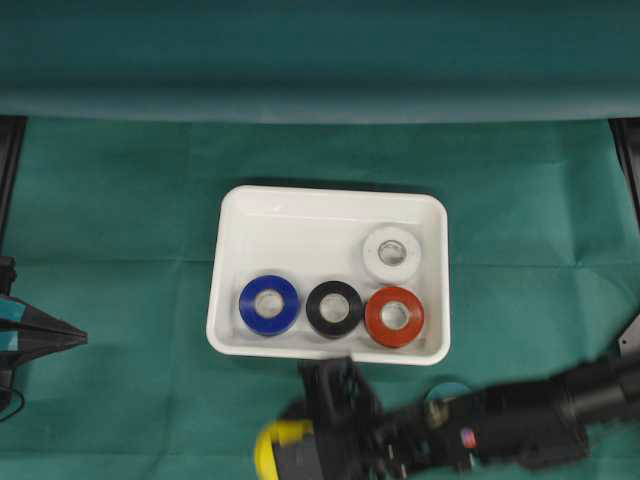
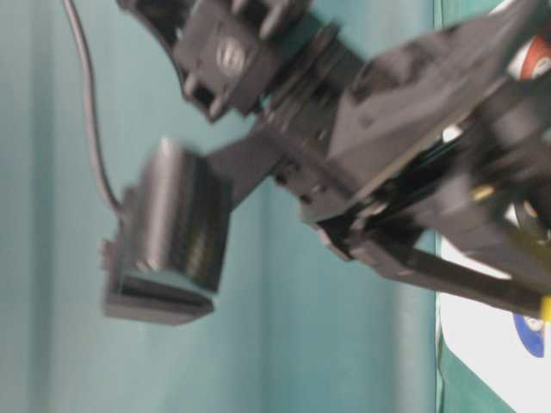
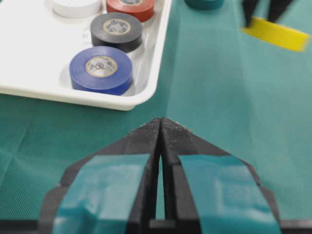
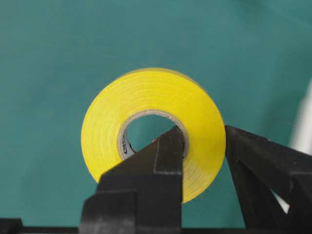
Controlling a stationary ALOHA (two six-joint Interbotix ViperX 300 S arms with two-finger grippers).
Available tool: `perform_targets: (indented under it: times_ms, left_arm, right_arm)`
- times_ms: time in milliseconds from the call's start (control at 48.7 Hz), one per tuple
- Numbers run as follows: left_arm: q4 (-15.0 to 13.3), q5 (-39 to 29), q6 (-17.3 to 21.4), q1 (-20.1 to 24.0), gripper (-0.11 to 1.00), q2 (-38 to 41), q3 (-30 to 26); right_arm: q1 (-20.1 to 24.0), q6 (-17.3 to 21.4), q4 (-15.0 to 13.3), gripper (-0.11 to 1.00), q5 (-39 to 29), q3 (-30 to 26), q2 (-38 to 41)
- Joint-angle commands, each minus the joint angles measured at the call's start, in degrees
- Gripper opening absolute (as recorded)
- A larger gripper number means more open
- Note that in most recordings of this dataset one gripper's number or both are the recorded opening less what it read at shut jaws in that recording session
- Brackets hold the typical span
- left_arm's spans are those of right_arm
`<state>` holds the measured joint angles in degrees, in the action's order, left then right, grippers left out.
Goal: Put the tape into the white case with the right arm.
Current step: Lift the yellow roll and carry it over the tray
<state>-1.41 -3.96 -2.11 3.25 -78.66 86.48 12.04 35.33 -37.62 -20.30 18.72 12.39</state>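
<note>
Left gripper [image 1: 75, 338], far left: closed, empty. White case [image 1: 232, 215], centre: blue, black, red, white rolls; upper-left corner free. Right gripper [image 4: 204, 148], bottom centre: clamped through yellow tape [image 4: 146, 97]'s wall. Lift over rim; set flat in free space.

White case [image 1: 232, 300] sits mid-table on the cloth [image 1: 120, 200]. In the overhead view four tape rolls lie flat inside it: three in a row along the near wall, left roll [image 1: 269, 305], middle roll [image 1: 334, 308], right roll [image 1: 394, 316], each just beside the next; a fourth roll [image 1: 391, 253] behind the right one, toward the far right corner. Far left part of the case holds nothing. Right arm [image 1: 520, 415] reaches in from the right, in front of the case, outside its near rim. Held roll [image 4: 152, 131] at its tip, before the case's near left half. Another roll [image 1: 447, 388] on the cloth just outside the near right corner, partly under the arm. Left gripper [image 1: 70, 338] at the left edge, well apart from the case.
</note>
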Motion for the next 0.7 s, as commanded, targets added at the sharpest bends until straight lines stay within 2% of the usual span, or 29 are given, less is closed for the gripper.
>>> perform_targets:
  times_ms: [0, 390, 678]
  left_arm:
    - [-0.1, 0.5, -0.1, 0.0, 0.0, 0.5, -0.6]
    - [-0.1, 0.5, -0.1, 0.0, 0.0, 0.5, -0.6]
    - [-0.1, 0.5, -0.1, 0.0, 0.0, 0.5, -0.6]
  right_arm:
    - [-3.3, 0.0, -1.1, 0.01, 0.3, -0.4, -2.5]
    - [-16.1, -0.1, -6.2, 0.01, 4.5, -0.5, -2.5]
    - [-25.0, -0.1, -7.7, 0.01, 10.6, -0.4, -1.7]
